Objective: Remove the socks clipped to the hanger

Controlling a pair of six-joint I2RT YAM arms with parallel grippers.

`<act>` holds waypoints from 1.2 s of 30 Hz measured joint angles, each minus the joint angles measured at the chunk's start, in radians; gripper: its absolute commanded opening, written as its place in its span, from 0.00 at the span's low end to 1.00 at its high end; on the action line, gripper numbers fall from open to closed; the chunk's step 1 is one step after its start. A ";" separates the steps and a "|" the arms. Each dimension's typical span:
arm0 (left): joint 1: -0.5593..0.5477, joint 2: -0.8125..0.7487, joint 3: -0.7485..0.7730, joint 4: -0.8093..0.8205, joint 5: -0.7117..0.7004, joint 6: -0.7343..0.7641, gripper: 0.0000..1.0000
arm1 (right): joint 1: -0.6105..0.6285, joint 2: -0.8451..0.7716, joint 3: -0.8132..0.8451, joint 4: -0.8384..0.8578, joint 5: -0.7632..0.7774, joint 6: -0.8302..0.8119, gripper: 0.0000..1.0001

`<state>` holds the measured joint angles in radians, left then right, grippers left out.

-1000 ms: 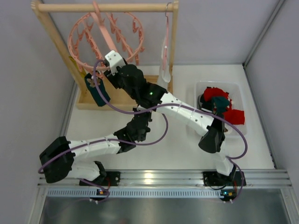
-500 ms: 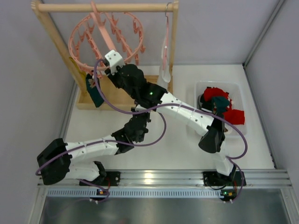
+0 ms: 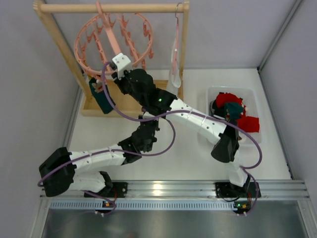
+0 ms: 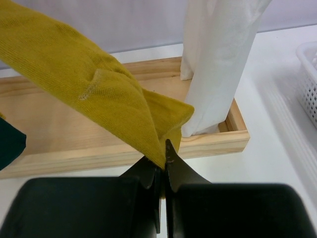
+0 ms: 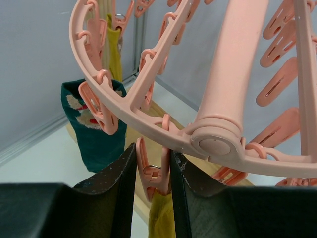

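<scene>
**Peg squeezed, mustard sock under tension**

Over the last second the hanger (image 3: 86,29) has rocked slightly on the wooden rack (image 3: 114,7) at the far left of the bench (image 3: 198,163). The teal sock (image 3: 101,96) has swung with it, and the left arm has eased back a little. The right claw (image 5: 153,168) is pressed together around a clip peg (image 5: 152,174). The left claw (image 4: 162,148) pinches the toe of the mustard sock (image 4: 99,94), which stretches taut up towards that peg. It looks close to coming free; the teal sock stays clipped.
</scene>
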<state>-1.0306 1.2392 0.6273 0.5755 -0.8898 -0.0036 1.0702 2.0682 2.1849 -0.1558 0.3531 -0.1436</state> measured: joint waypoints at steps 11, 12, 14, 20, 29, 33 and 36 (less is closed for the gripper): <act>-0.001 -0.076 -0.083 -0.024 0.032 -0.080 0.00 | -0.001 -0.032 -0.047 0.031 -0.024 0.026 0.06; -0.001 -0.093 -0.089 -0.033 0.040 -0.097 0.00 | -0.001 -0.033 -0.048 0.034 -0.026 0.029 0.06; -0.002 -0.131 -0.100 -0.054 0.055 -0.131 0.00 | -0.001 -0.034 -0.051 0.037 -0.027 0.034 0.07; -0.014 -0.221 -0.116 -0.162 0.079 -0.219 0.00 | -0.002 -0.035 -0.053 0.039 -0.030 0.044 0.06; -0.018 -0.352 -0.177 -0.345 0.164 -0.371 0.00 | -0.008 -0.050 -0.074 0.048 -0.036 0.068 0.15; -0.018 -0.451 -0.175 -0.446 0.188 -0.409 0.00 | -0.008 -0.071 -0.107 0.063 -0.043 0.076 0.32; -0.018 -0.518 -0.153 -0.537 0.201 -0.432 0.00 | -0.008 -0.105 -0.151 0.073 -0.052 0.084 0.47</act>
<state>-1.0489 0.7212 0.4740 0.0387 -0.6888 -0.4358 1.0618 1.9636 2.0338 -0.0826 0.3008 -0.0597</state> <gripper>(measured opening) 0.014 0.392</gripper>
